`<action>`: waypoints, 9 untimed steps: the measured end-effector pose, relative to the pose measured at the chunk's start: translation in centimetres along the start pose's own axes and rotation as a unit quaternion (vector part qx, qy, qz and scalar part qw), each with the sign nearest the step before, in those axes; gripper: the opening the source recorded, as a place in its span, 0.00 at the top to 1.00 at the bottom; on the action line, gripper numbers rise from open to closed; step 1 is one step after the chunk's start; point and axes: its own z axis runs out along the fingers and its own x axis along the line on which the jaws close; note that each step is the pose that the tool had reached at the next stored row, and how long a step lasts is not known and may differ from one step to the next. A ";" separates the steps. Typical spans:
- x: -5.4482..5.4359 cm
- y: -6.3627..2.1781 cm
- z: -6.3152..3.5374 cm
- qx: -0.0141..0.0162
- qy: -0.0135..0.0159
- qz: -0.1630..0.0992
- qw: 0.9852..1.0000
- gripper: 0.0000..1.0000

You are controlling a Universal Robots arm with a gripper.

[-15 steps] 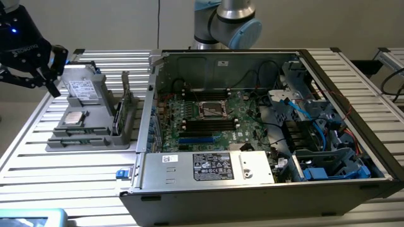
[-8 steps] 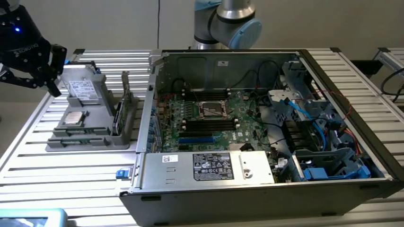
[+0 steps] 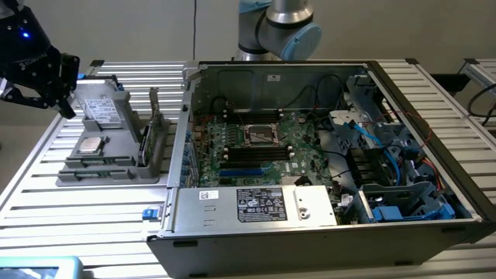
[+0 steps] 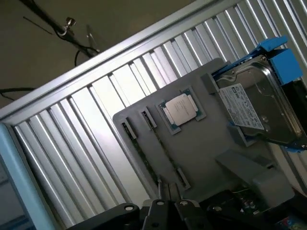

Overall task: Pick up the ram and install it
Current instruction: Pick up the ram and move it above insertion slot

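**Open computer case (image 3: 326,174) on a slatted metal worktop (image 3: 85,221).** The case lay on its side with the motherboard (image 3: 256,145) exposed, and a joint of the arm (image 3: 279,29) rose beyond its far wall. A grey tray (image 3: 124,145) sat just beside the case, on the exterior view's left. The tray carried a hard drive (image 3: 102,110) at its far end and a square processor chip (image 3: 92,145) in the middle. The ram (image 3: 93,172) was at the near end, standing on edge in a narrow slot, as the wrist view also showed (image 4: 163,146). The pincer (image 3: 58,102) hung above the tray's far left corner, near the hard drive and well apart from the ram. Its fingers (image 4: 158,208) were together and held nothing.
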 end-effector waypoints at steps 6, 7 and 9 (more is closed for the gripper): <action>0.0 0.00 0.00 -0.001 -0.002 -0.055 0.998 0.89; 0.0 0.00 0.00 -0.002 -0.002 -0.064 0.998 0.89; 0.0 0.00 0.01 -0.002 -0.002 -0.082 0.997 0.89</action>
